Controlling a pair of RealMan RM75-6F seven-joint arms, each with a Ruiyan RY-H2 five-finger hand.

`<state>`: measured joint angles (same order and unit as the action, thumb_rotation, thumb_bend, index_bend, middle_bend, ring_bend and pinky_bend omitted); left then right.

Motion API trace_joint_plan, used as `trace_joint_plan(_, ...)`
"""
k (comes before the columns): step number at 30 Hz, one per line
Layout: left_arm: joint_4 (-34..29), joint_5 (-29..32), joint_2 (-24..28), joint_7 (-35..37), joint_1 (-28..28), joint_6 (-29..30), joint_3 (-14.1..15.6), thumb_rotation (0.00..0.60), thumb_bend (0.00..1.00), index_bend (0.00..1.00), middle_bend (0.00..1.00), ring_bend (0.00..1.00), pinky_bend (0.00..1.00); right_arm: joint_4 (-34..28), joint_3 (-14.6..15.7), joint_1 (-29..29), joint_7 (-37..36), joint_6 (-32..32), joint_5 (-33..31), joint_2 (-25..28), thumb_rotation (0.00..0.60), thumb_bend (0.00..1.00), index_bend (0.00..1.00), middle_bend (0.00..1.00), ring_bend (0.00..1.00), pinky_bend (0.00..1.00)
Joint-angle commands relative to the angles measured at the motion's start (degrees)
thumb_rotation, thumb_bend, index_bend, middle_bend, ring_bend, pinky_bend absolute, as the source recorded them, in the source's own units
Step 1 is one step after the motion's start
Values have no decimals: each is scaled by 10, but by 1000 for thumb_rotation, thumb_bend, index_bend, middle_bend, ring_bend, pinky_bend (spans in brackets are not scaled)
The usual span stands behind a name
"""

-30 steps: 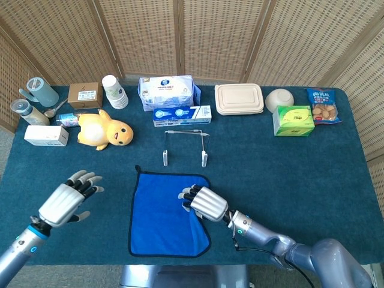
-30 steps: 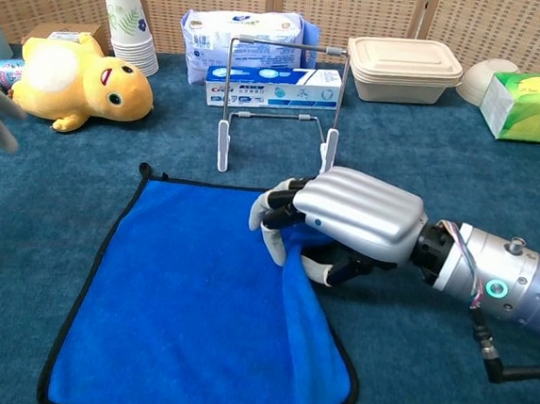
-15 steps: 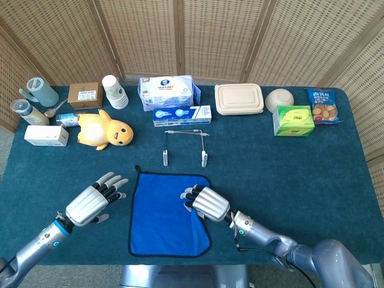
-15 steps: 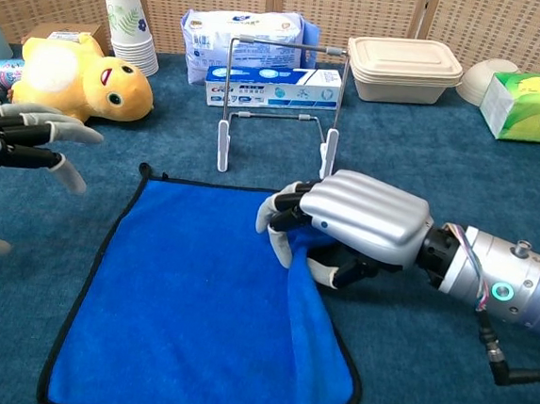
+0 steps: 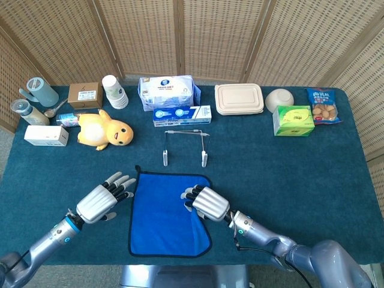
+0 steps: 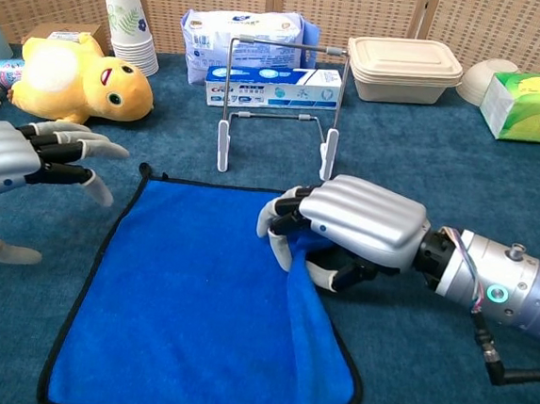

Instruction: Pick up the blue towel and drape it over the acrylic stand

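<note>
left hand (image 6: 14,156) fingers spread; right hand (image 6: 357,229) fingers curled, pinching.

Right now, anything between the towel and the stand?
Nothing visible. The strip of table between the towel and the stand is bare; the right hand grips the towel's edge.

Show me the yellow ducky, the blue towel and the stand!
yellow ducky (image 5: 107,131), head view, its body.
blue towel (image 6: 198,319), chest view, flat middle.
acrylic stand (image 6: 284,44), chest view, top bar.
</note>
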<state>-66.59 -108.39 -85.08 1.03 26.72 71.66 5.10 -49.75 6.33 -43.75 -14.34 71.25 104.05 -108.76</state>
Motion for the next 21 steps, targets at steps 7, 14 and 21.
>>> trace_joint_plan(7,43,3,-40,9,14,5,4,600,215,270,55,0,0,5,-1,1,-3,1,-2,-1,600,449,681,323,278,372)
trace_joint_plan(14,63,8,-62,19,21,6,6,600,215,270,56,0,0,8,-1,2,-8,0,-4,-3,600,450,682,323,278,372)
trace_joint_plan(21,71,14,-72,22,27,5,11,600,215,270,58,0,0,11,-1,3,-11,1,-4,-3,600,449,683,326,278,372)
